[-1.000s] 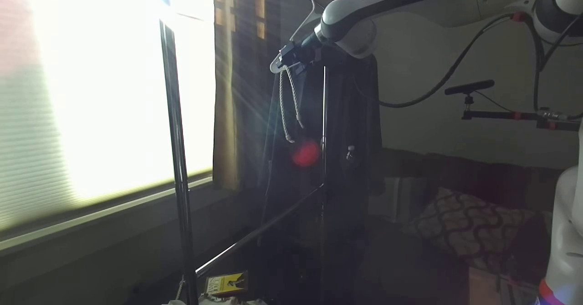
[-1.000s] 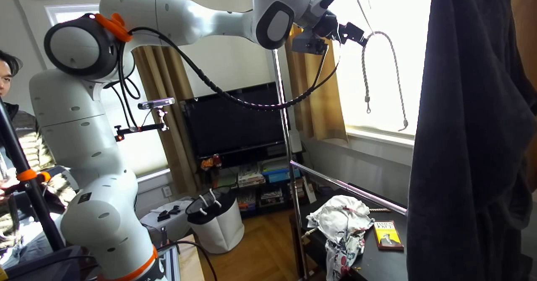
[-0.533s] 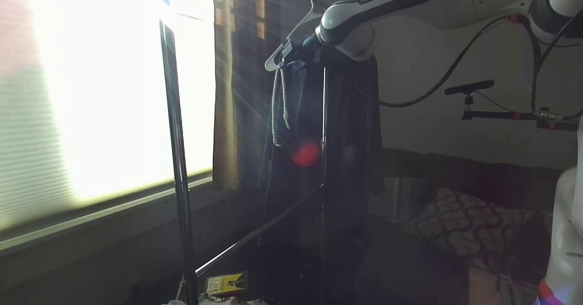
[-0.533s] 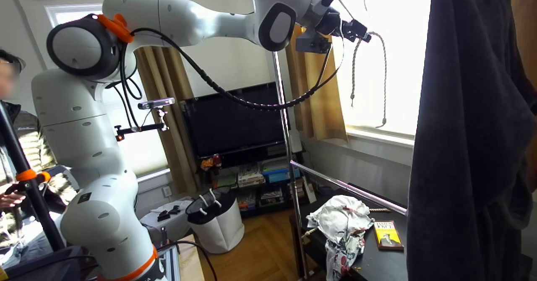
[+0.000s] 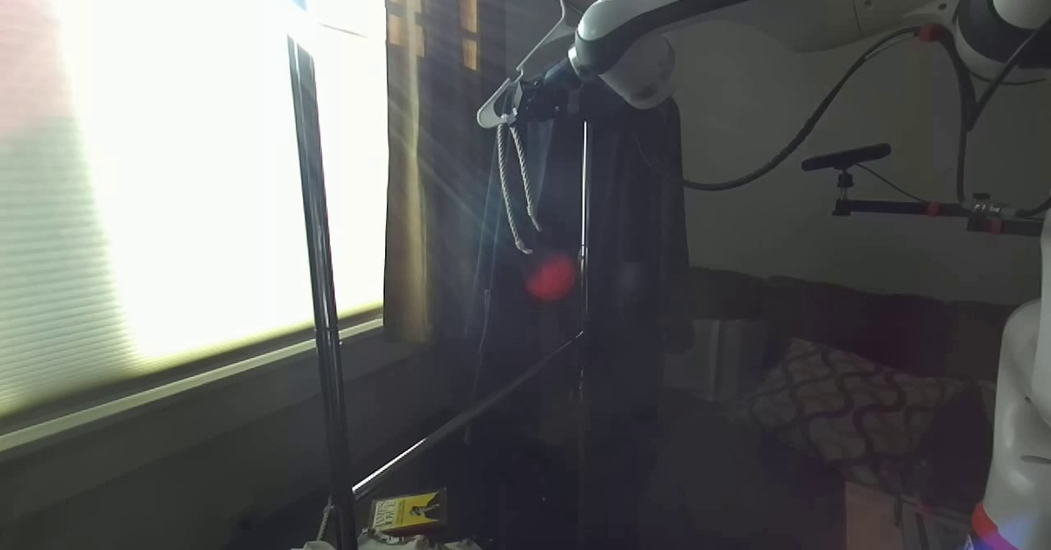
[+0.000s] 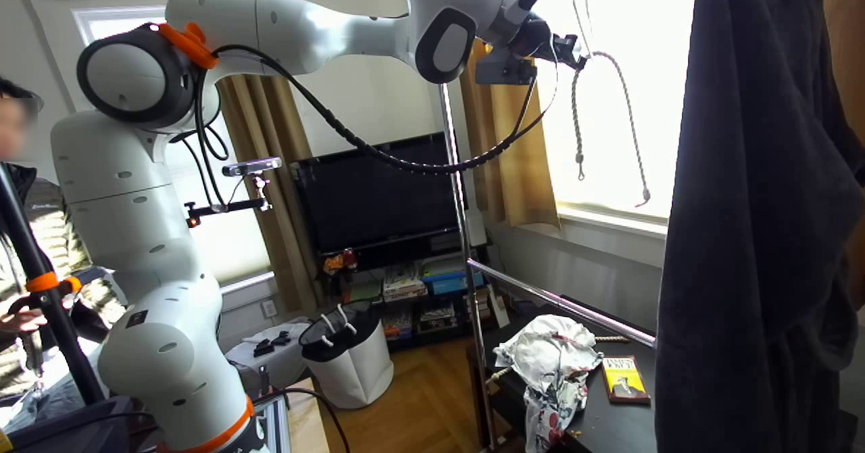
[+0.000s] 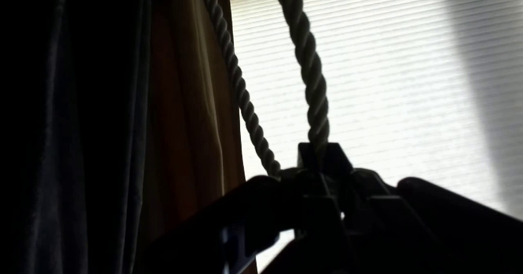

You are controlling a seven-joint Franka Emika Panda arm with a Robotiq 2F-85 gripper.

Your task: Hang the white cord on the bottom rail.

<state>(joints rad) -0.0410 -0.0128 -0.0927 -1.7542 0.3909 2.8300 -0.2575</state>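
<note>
The white cord (image 6: pixel 578 135), a twisted rope, hangs in two strands high in front of the window. In an exterior view the cord (image 5: pixel 503 168) meets the low end of a white hanger (image 5: pixel 486 115); how it wraps there cannot be told. My gripper (image 6: pixel 582 61) is at the top of the cord, beside the hanger end. In the dark wrist view, a strand of cord (image 7: pixel 311 73) runs between the tips of the gripper (image 7: pixel 326 161), which is shut on it. The bottom rail (image 6: pixel 561 301) lies well below, also seen as the slanting rail (image 5: pixel 410 453).
A chrome upright (image 6: pixel 454 155) rises at the rail's near end. A dark coat (image 6: pixel 757 203) hangs at the rack's other side. Under the rail, a black table carries a crumpled white cloth (image 6: pixel 551 351) and a yellow book (image 6: pixel 625 380). The arm's cable (image 6: pixel 385 159) sags below it.
My gripper has gone from open to shut on the cord. The cord swung toward the upright half a second ago and has swung partly back. The hanger end has shifted slightly.
</note>
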